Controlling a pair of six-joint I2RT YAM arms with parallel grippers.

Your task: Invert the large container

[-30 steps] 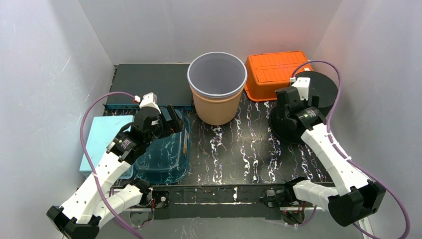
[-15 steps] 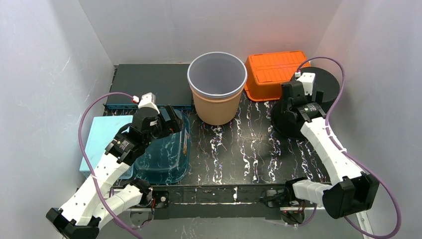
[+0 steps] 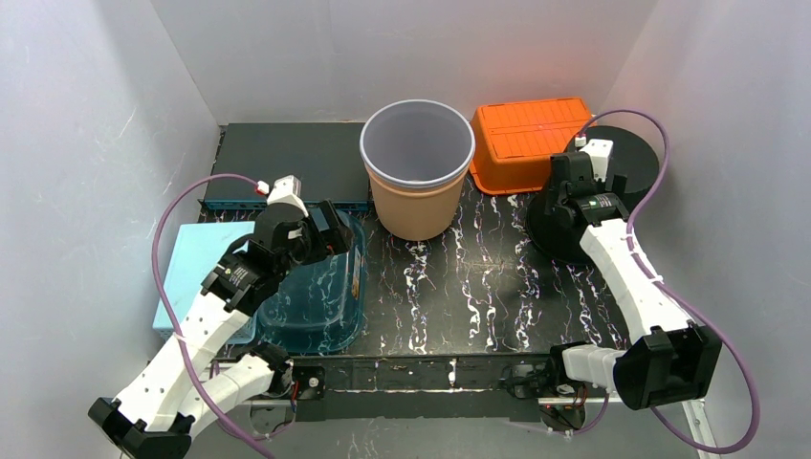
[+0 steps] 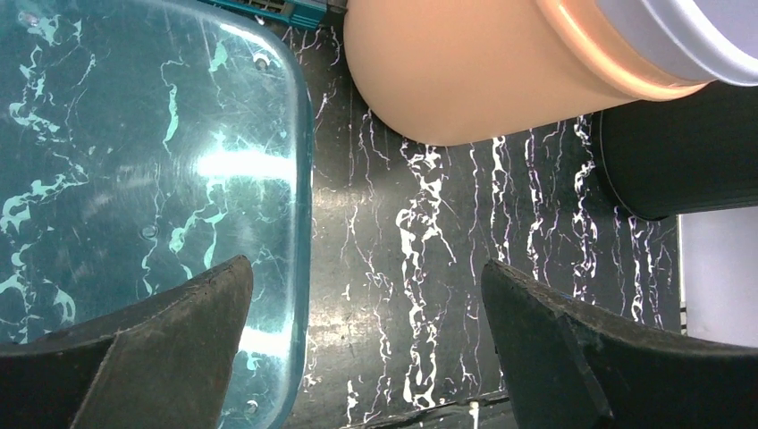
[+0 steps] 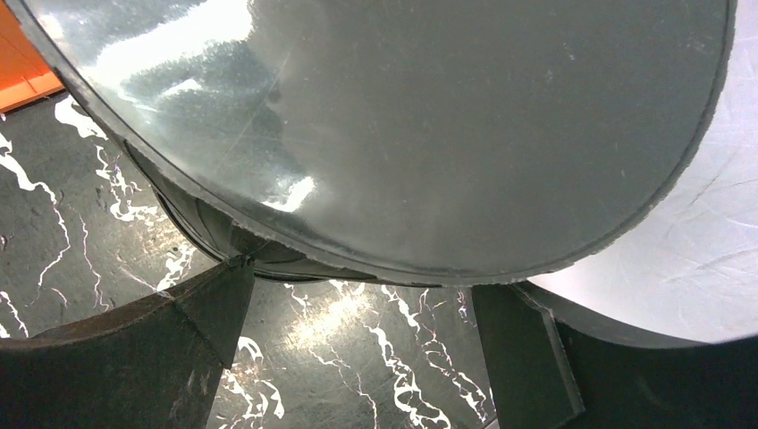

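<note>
The large container, a tan bucket (image 3: pixel 417 191) with a grey rim, stands upright at the back middle with its mouth facing up. Its side shows at the top of the left wrist view (image 4: pixel 465 63). My left gripper (image 3: pixel 330 229) (image 4: pixel 365 268) is open and empty, over the right edge of a teal tub (image 3: pixel 320 296), left of the bucket and apart from it. My right gripper (image 3: pixel 559 186) (image 5: pixel 366 331) is open and empty, at the near-left edge of a black round container (image 3: pixel 612 182) whose flat face (image 5: pixel 429 116) fills its view.
An orange bin (image 3: pixel 526 139) lies bottom-up at the back, right of the bucket. A dark flat panel (image 3: pixel 287 158) lies at the back left and a light blue slab (image 3: pixel 196 268) beside the teal tub (image 4: pixel 134 161). White walls enclose three sides.
My right arm has moved back and to the right, further over the black container. My left arm has hardly moved. The bucket has stayed put.
</note>
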